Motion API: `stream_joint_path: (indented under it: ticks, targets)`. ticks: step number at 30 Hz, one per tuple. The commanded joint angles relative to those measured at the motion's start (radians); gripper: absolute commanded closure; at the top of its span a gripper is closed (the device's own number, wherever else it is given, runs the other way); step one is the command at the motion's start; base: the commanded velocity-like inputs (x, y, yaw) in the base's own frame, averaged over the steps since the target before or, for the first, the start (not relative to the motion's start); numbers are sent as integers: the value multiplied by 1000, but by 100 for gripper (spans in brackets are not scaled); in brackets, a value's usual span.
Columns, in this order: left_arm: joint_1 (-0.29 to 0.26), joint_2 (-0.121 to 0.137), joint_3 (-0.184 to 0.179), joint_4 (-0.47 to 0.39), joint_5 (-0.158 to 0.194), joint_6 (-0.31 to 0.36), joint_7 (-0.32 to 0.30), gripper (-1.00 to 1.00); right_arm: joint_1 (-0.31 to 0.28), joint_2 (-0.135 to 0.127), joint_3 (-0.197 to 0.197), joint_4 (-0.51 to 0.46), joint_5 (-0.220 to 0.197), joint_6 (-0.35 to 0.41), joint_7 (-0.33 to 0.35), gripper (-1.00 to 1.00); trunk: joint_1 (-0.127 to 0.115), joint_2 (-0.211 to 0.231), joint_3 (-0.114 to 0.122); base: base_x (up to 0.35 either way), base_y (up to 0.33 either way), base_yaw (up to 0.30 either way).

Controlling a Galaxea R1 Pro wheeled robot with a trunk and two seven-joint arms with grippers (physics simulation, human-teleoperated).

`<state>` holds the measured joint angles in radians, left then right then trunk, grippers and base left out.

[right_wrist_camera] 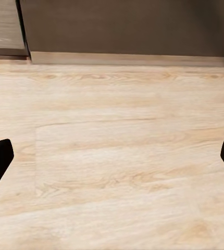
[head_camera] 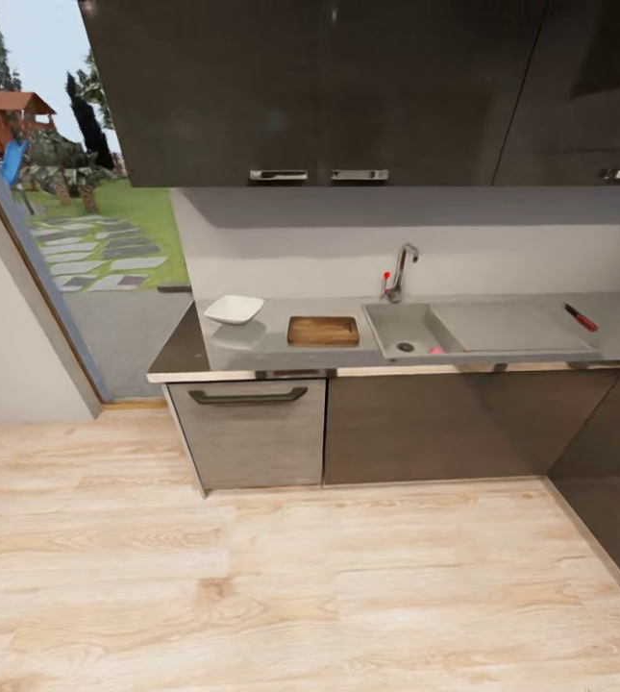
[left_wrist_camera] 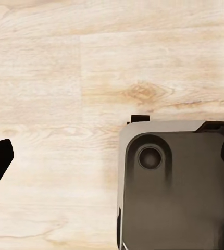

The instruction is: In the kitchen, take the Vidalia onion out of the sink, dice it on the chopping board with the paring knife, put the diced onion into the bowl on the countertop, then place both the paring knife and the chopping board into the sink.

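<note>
Pink Vidalia onion in sink

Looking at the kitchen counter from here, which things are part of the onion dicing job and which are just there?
Part of the job:
Vidalia onion, in the sink
chopping board
paring knife, just right of the drainboard
bowl
countertop

Just there:
tap
upper cabinets
drawer front
wooden floor

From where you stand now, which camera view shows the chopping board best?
The head view: the chopping board lies flat on the countertop, between the bowl and the sink. The two wrist views look down at wooden floor, so they give nothing of the board.
</note>
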<state>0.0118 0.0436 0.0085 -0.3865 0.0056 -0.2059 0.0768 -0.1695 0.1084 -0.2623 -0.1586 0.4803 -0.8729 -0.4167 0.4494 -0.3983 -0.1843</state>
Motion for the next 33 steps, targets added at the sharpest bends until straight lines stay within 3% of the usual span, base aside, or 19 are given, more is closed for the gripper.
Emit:
stream_joint_path:
  ticks: [1, 22, 33]
  targets:
    - [0, 0, 1, -2, 1, -1, 1, -100, -1, 0, -5, 1, 11, -1, -7, -100, 1, -2, 0, 0, 0, -125]
    - [0, 1, 1, -2, 1, -1, 1, -100, -1, 1, -5, 1, 11, -2, -7, -100, 1, -2, 33, 2, -3, -126]
    - [0, 1, 1, -2, 1, -1, 1, -100, -1, 1, -5, 1, 11, -3, -7, -100, 1, -2, 50, 105, -148, -126]
